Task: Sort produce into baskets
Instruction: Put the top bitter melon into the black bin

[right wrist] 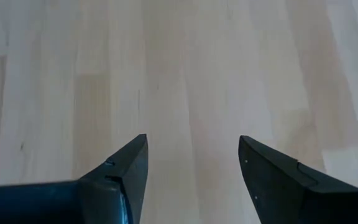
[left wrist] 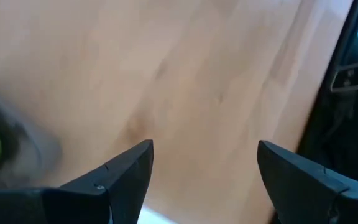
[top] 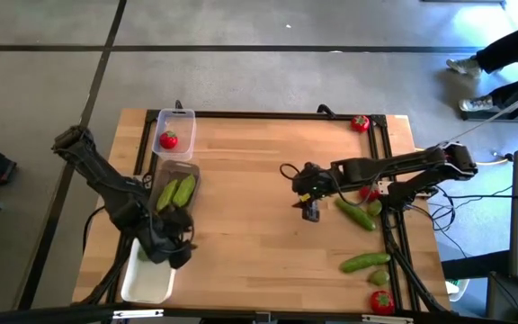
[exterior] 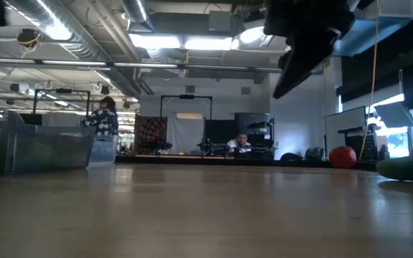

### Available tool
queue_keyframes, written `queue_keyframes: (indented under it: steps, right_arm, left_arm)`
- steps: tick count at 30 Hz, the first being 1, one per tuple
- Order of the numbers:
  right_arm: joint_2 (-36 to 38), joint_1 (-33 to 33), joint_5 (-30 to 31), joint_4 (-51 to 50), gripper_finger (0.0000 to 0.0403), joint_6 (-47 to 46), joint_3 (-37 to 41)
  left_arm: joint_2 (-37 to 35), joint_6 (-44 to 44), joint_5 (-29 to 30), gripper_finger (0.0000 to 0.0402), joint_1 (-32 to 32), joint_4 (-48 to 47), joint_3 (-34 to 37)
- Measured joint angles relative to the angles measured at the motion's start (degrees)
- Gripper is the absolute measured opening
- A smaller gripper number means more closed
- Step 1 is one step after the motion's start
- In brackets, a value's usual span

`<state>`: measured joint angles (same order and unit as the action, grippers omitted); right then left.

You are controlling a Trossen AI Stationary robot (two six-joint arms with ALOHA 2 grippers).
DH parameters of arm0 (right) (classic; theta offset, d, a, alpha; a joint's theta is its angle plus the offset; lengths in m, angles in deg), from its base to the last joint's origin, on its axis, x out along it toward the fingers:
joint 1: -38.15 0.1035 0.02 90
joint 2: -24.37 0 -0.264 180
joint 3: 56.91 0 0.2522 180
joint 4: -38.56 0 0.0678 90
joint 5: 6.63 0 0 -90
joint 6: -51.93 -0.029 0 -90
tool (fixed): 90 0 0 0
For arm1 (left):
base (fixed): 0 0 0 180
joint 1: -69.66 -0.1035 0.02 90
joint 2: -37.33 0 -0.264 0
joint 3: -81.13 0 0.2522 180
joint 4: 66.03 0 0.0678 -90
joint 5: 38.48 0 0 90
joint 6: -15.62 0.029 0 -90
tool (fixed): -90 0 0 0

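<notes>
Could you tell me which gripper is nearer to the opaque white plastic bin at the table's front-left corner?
The left. The left gripper, open, hovers at the opaque white plastic bin, by its upper right corner. The right gripper, open, hangs over bare wood well across the table.

The wooden table [top: 250, 180] held three bins [top: 174, 133] left, with tomatoes [top: 360, 123] and cucumbers [top: 364, 262] beyond the right gripper [top: 309, 209].

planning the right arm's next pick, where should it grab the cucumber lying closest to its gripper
Probably at the middle of the cucumber, coming straight down from above. It lies flat on the table, long and slightly curved, running diagonally, so the fingers should close across its narrow width. The right gripper is open, empty and just beside it.
</notes>
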<state>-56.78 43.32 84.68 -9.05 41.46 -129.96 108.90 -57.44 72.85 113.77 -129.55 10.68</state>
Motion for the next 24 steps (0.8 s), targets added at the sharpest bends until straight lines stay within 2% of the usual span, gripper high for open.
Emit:
queue_keyframes:
  steps: [8, 15, 18, 24]
  right_arm:
    - [4.01, 3.33, 0.63, -16.95, 0.0221, -11.25, 0.00]
    - [4.29, 9.74, 4.12, -29.35, 0.0221, -25.27, 0.01]
    - [4.53, 11.81, 1.90, -33.22, 0.0221, -31.79, 0.95]
    - [5.21, 15.61, -0.59, -38.72, 0.0221, -41.78, 5.09]
  left_arm:
    - [0.21, 14.29, 10.54, 0.0280, -3.81, 3.30, 0.00]
    - [0.21, 18.47, 12.03, 0.0280, -5.33, 4.25, 0.00]
    - [0.21, 21.98, 12.88, 0.0280, -5.55, 5.53, 0.00]
    - [0.23, 22.18, 12.86, 0.0280, -5.50, 8.31, 0.00]
